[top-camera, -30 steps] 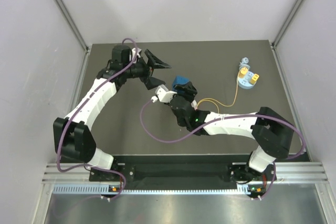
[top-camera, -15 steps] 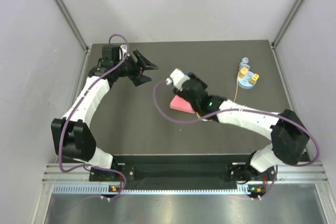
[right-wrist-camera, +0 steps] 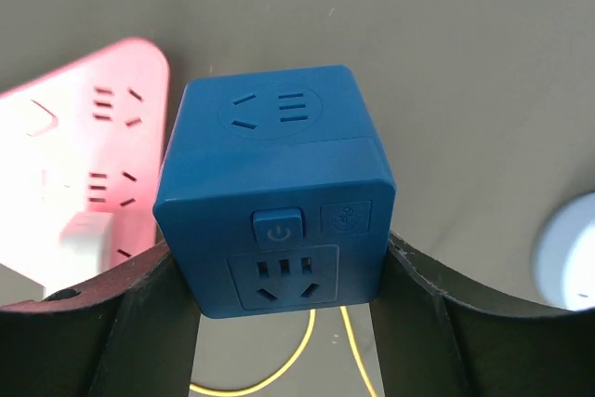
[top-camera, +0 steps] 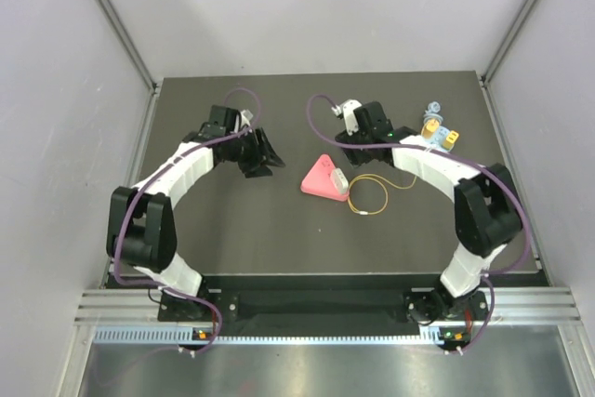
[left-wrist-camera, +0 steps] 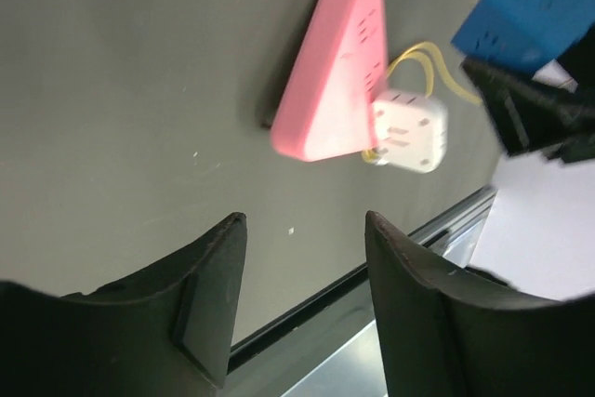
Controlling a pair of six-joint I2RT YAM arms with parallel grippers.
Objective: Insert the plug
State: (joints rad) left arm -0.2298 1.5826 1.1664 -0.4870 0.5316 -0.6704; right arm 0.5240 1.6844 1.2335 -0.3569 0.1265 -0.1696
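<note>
Trailing yellow cable [left-wrist-camera: 420, 45], the plug [left-wrist-camera: 407, 130] looks white.

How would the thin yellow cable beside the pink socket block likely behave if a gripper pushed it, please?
Probably floppy: the yellow cable lies in a loose loop, so a push would likely bend it rather than slide it. It looks thin, likely light. It seems joined to the white adapter on the pink socket block, which might anchor that end.

Plug [top-camera: 431, 125]: small yellow block ending a thin yellow cable [top-camera: 368, 198]
Place: far right of the worktop [top-camera: 232, 220], at a round pale-blue base [top-camera: 435, 147]
Cable: one loose loop near mid-worktop
</note>
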